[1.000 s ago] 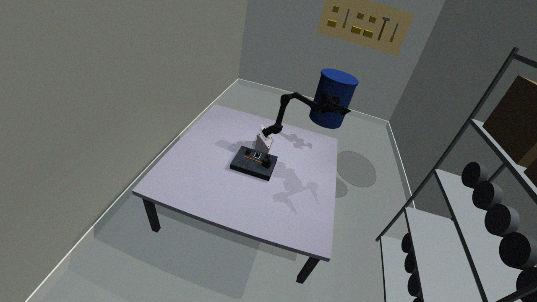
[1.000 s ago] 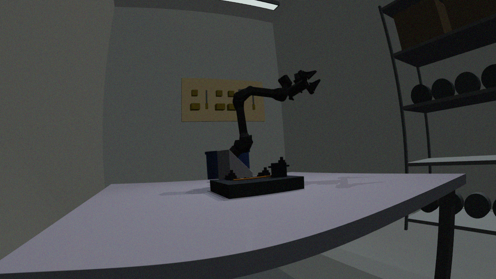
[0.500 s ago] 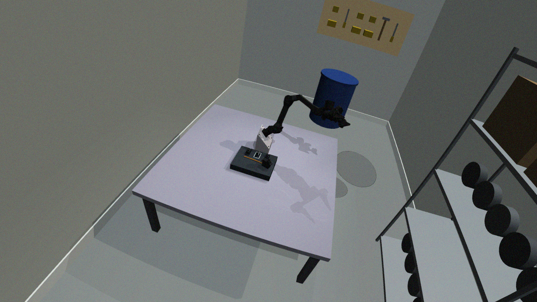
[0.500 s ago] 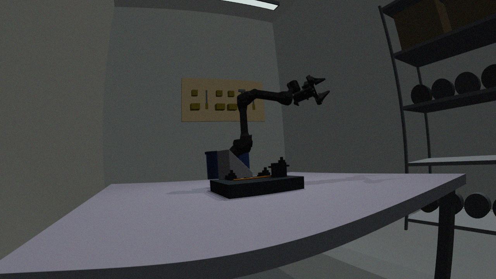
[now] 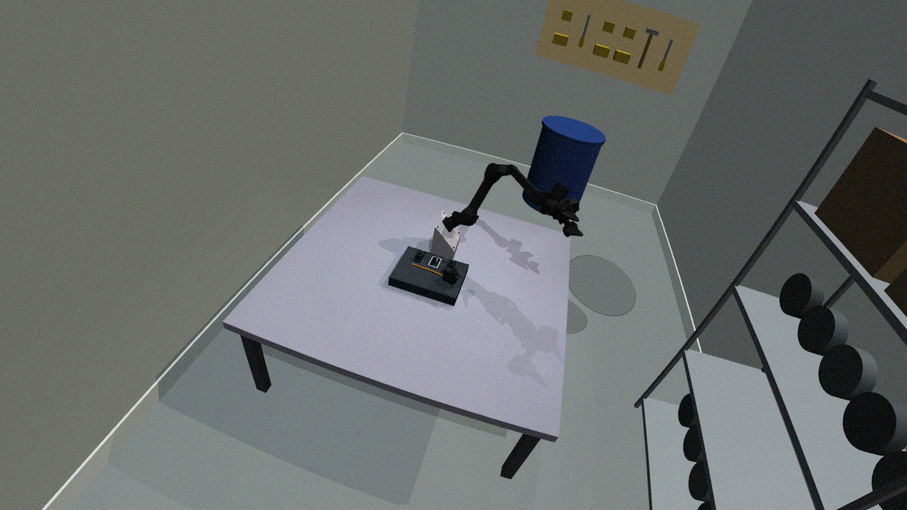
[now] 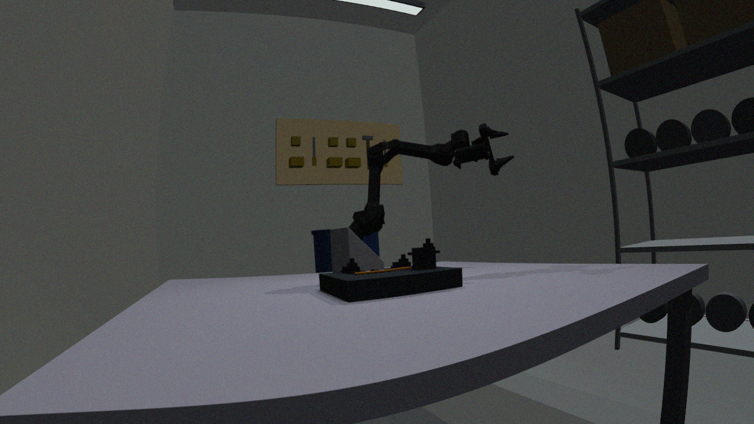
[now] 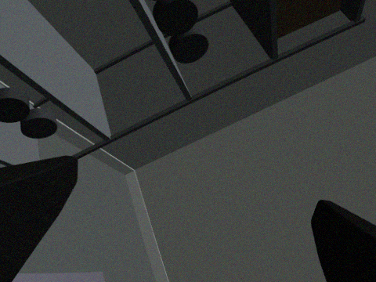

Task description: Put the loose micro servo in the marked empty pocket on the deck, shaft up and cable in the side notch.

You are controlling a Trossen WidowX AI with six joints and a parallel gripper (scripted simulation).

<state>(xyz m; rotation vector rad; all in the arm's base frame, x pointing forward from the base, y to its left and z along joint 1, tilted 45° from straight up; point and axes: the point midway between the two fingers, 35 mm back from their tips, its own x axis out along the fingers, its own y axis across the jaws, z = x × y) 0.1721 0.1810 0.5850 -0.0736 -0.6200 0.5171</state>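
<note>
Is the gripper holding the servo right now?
No, in the exterior view the gripper is open and empty, high above the table and off to the side of the deck.

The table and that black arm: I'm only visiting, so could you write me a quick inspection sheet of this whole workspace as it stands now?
Surface: pale table on dark legs, carrying the arm's base and the deck.
Job's things: dark deck with a white-outlined empty pocket; the loose micro servo stands on the deck's right end, not in the pocket.
Clutter: nothing seen beyond the deck's own fitted parts.
Grippers: gripper open, holding nothing, high in the air and off to the side of the deck.
Cables: an orange line runs along the deck; the servo's own cable is too small to tell.
Surroundings: blue barrel, shelving with dark rolls, tool board on the wall.
</note>
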